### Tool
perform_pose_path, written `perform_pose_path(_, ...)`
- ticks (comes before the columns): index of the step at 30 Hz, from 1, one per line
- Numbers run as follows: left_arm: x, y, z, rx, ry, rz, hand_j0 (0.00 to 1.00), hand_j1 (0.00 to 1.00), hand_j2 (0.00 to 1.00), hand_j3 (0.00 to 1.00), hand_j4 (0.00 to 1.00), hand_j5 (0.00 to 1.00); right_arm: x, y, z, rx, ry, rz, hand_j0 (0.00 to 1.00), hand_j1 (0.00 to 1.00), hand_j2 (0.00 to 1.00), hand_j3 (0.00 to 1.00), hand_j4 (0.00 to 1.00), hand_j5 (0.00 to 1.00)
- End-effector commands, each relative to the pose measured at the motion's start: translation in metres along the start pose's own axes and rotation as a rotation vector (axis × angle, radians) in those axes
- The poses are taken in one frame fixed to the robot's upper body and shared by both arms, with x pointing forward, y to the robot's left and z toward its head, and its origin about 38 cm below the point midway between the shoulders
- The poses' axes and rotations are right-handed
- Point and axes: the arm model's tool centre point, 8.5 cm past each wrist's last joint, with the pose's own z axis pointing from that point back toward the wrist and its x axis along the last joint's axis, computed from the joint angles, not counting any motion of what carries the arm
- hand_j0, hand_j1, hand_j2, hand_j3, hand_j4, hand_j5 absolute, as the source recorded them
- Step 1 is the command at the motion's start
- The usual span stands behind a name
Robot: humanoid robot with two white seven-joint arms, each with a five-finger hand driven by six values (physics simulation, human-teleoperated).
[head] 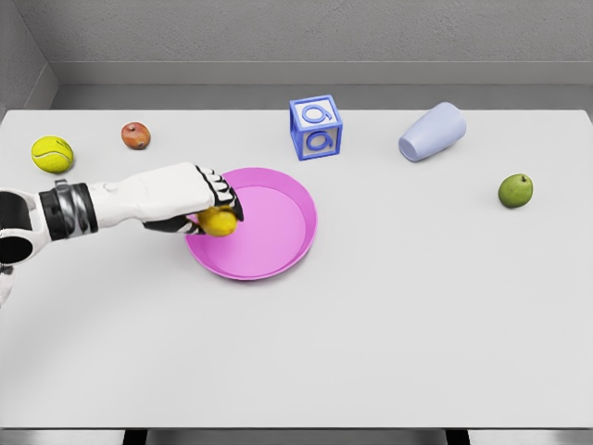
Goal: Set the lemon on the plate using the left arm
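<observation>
1. The left hand, closed on the lemon, sits over the left rim of the pink plate; the plate's middle and right side lie bare.
2. Behind the plate, the blue letter block stands near its far rim.
3. The tennis ball and red apple flank the arm's far side.
4. The tipped cup and green apple lie well apart, right.
5. The counter in front is open.

On the desk, the plate lies left of centre. Behind it stands the letter block. The tipped cup and green apple lie right; the tennis ball and red apple far left.
</observation>
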Motion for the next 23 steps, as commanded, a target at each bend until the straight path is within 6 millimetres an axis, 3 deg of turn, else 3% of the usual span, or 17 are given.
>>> perform_pose_path(1,0.007,0.000,-0.012,0.019,-0.027,0.015,0.57,0.57,0.57,0.57,0.57,0.57,0.000,0.000,0.000,0.000,0.000,0.000,1.00,1.00,1.00,1.00,1.00,1.00)
perform_pose_path(4,0.009,0.006,-0.018,0.035,-0.036,0.005,0.63,0.63,0.63,0.63,0.63,0.63,0.000,0.000,0.000,0.000,0.000,0.000,1.00,1.00,1.00,1.00,1.00,1.00)
perform_pose_path(5,0.010,0.008,-0.020,0.047,-0.042,0.009,0.95,0.95,0.95,0.95,0.95,0.95,0.000,0.000,0.000,0.000,0.000,0.000,1.00,1.00,1.00,1.00,1.00,1.00)
perform_pose_path(6,0.010,0.008,-0.021,0.047,-0.042,0.009,1.00,1.00,1.00,1.00,1.00,1.00,0.000,0.000,0.000,0.000,0.000,0.000,1.00,1.00,1.00,1.00,1.00,1.00)
perform_pose_path(11,-0.004,0.013,-0.006,0.060,0.005,0.011,1.00,1.00,1.00,1.00,1.00,1.00,0.000,0.000,0.000,0.000,0.000,0.000,1.00,1.00,1.00,1.00,1.00,1.00)
perform_pose_path(13,-0.042,0.015,0.040,0.073,0.147,0.041,1.00,1.00,1.00,1.00,1.00,1.00,0.000,0.000,0.000,0.000,0.000,0.000,1.00,1.00,1.00,1.00,1.00,1.00)
perform_pose_path(14,-0.056,0.009,0.054,0.065,0.196,0.071,1.00,1.00,1.00,1.00,1.00,1.00,0.000,0.000,0.000,0.000,0.000,0.000,1.00,1.00,1.00,1.00,1.00,1.00)
perform_pose_path(19,-0.097,-0.016,0.118,0.028,0.371,0.170,1.00,1.00,1.00,1.00,1.00,1.00,0.000,0.000,0.000,0.000,0.000,0.000,1.00,1.00,1.00,1.00,1.00,1.00)
perform_pose_path(23,-0.096,-0.021,0.123,0.020,0.376,0.178,1.00,1.00,1.00,1.00,1.00,1.00,0.000,0.000,0.000,0.000,0.000,0.000,1.00,1.00,1.00,1.00,1.00,1.00)
